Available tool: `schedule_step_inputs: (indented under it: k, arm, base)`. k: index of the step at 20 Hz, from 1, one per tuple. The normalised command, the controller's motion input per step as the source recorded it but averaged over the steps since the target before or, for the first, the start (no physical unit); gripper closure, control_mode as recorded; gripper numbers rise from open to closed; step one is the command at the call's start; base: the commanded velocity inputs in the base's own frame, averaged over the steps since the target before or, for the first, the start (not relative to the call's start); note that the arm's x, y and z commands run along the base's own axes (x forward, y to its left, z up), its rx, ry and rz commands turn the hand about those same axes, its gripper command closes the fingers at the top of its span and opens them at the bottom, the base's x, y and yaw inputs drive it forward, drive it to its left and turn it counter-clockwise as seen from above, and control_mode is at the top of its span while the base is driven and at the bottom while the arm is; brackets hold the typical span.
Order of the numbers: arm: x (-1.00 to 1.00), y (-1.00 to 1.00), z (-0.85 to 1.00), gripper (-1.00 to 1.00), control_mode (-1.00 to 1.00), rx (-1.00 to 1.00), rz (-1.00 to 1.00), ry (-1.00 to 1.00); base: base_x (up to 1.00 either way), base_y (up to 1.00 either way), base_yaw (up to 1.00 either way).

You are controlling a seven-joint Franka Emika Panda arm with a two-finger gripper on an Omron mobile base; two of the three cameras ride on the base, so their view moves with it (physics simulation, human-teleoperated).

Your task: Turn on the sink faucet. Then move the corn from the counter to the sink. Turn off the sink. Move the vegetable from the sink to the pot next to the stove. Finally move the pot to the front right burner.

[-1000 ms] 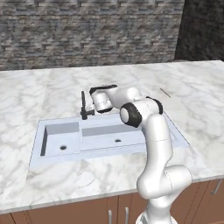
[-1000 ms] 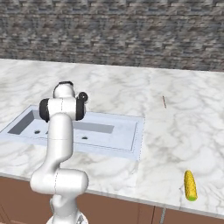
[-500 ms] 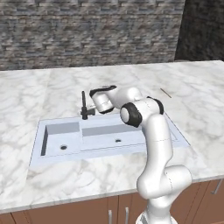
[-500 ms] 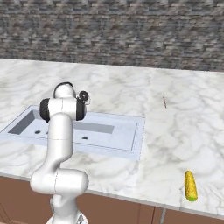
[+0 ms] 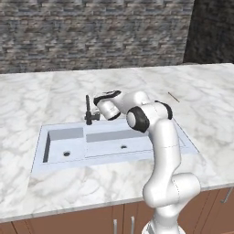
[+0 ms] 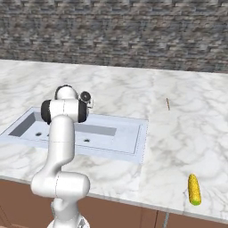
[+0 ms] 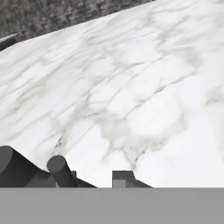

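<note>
Gripper (image 5: 93, 111) sits right at the sink faucet (image 5: 88, 112), at the back rim of the sink (image 5: 45, 137); the faucet is the black upright tap just to the gripper's left in the left base view, near the divider between the small and wide compartments. Contact or a small gap between fingers and tap: cannot tell, the hand body covers it. Jaw state: cannot tell from these frames either; in the hand view a dark round rod (image 7: 61, 171) stands at the bottom edge next to dark blocky finger parts, too cropped to read the gap or say whether anything is clamped. The rest of the hand view is the counter (image 7: 131, 87), white marble with grey veins, running away from the gripper to a dark stone wall (image 7: 52, 17) at the top. Below and in front of the gripper both basins show dark drain holes. To the gripper's right on the counter, well apart, lies a thin brown stick (image 5: 173, 97). The corn (image 6: 193, 189) is far to the gripper's right, on the counter near its front edge, well apart from the sink, lying roughly front to back. Brown cabinet fronts (image 5: 59, 226) run under the counter edge.
</note>
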Motion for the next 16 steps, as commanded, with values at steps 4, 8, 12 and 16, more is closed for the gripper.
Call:
schedule_step_inputs:
  k: [4, 8, 12, 16]
  arm:
    - [0.0, -0.79, -0.45, 1.0, -1.0, 0.03, -0.07, 0.08]
    - [0.0, -0.76, -0.44, 1.0, -1.0, 0.04, -0.05, 0.07]
    - [0.0, -0.71, -0.47, 1.0, -1.0, 0.03, -0.05, 0.07]
    - [0.0, -0.72, -0.47, 1.0, -1.0, 0.04, -0.05, 0.06]
  base:
    - [0.0, 0.0, 0.0]
    - [0.0, 0.0, 0.0]
    - [0.0, 0.0, 0.0]
    - [0.0, 0.0, 0.0]
